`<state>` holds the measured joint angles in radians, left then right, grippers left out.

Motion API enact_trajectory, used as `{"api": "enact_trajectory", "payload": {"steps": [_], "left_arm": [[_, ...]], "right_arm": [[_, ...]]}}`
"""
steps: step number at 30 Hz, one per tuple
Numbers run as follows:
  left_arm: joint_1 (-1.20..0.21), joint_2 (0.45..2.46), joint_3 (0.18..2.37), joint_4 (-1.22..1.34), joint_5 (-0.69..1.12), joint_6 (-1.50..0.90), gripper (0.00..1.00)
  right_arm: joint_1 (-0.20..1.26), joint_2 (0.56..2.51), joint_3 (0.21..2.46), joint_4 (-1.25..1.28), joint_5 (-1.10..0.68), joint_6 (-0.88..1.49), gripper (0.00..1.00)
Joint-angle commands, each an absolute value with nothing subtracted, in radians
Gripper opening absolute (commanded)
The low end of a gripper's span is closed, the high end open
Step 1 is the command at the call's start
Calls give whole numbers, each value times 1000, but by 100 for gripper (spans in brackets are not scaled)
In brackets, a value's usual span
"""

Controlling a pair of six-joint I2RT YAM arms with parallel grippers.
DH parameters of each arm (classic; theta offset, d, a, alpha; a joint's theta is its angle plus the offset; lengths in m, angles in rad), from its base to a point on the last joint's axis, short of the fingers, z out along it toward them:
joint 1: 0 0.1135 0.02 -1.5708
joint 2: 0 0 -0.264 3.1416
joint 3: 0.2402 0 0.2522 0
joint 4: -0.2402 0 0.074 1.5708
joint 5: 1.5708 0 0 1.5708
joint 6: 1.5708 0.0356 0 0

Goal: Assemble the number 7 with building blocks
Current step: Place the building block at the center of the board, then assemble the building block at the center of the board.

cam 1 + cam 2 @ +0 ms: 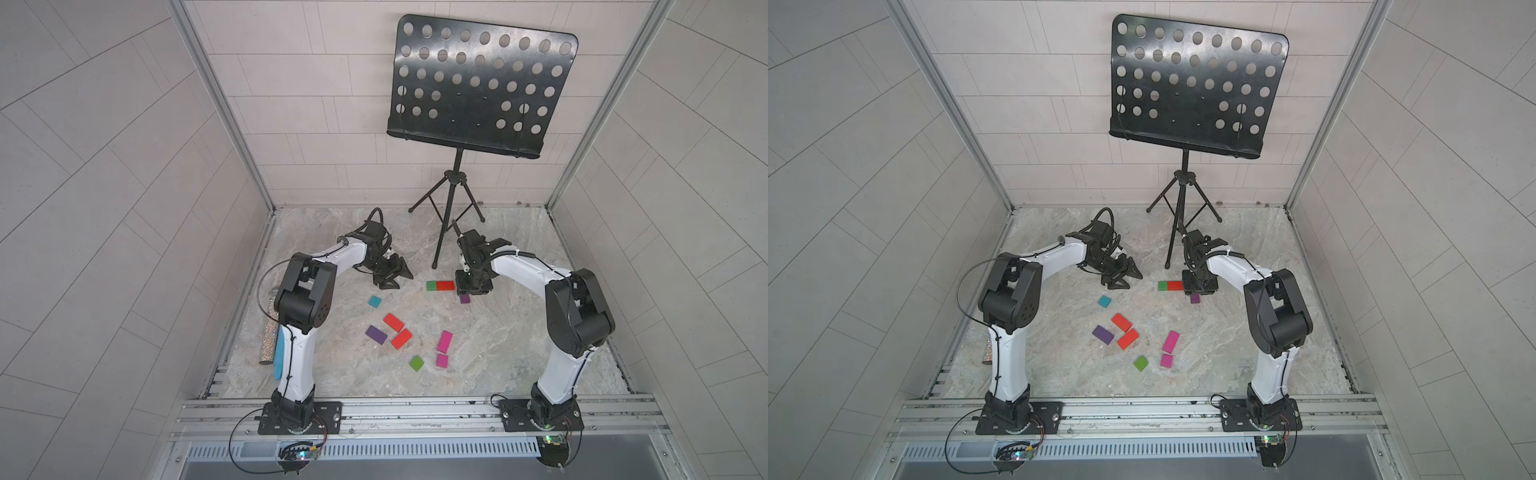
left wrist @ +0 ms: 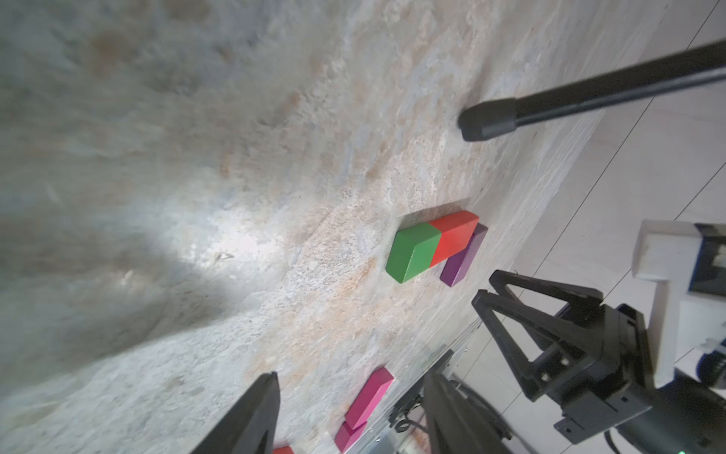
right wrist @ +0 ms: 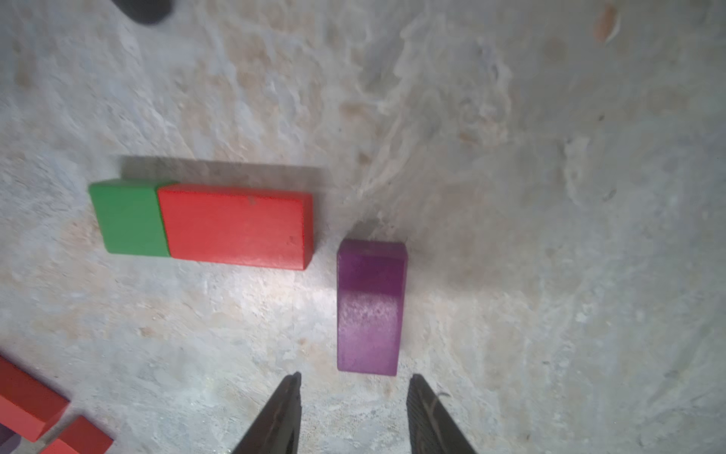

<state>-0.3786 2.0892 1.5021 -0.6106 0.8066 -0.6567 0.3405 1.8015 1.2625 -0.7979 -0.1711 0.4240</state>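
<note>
Hovering with jaws apart and empty, the right gripper [image 3: 353, 377] points at the purple block [image 3: 369, 306] beside the green-and-red bar [image 3: 200, 224] toward the surface's [image 1: 519, 332] far edge; the left gripper [image 2: 351, 389] gapes empty too.

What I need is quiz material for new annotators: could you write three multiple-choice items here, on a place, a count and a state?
1. Where is the matte purple rectangular block relative to the matte red rectangular block?
A) stacked on it
B) leaning upright against it
C) just off its end, crosswise, a narrow gap between

2. How many flat magenta blocks lie on the table?
A) two
B) one
C) four

3. How is the right hand?
A) shut on the purple block
B) open, holding nothing
C) shut on the red block

Key: 1 C, the right wrist view shows bare table between them; 2 A, a rectangle and a square in a top view; 3 B, its fingers stand apart, the purple block beyond their tips.
</note>
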Motion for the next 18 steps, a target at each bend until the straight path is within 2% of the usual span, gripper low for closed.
{"api": "enact_trajectory", "payload": {"steps": [1,4,7,13,18], "left_arm": [[-385,2084,1500,-618,803,-643,71],[-385,2084,1497,-618,805,-643,74],[-388,2082,1497,-618,810,-640,87],[-390,2072,1488,-618,805,-638,96],[-390,2071,1487,-618,807,-639,97]], "right_arm": [[340,1782,1223,-805,-138,442,47],[339,1796,1228,-798,-132,441,47],[339,1813,1240,-784,-136,440,48],[340,1830,1256,-768,-149,442,48],[339,1875,1274,-775,-153,434,48]]}}
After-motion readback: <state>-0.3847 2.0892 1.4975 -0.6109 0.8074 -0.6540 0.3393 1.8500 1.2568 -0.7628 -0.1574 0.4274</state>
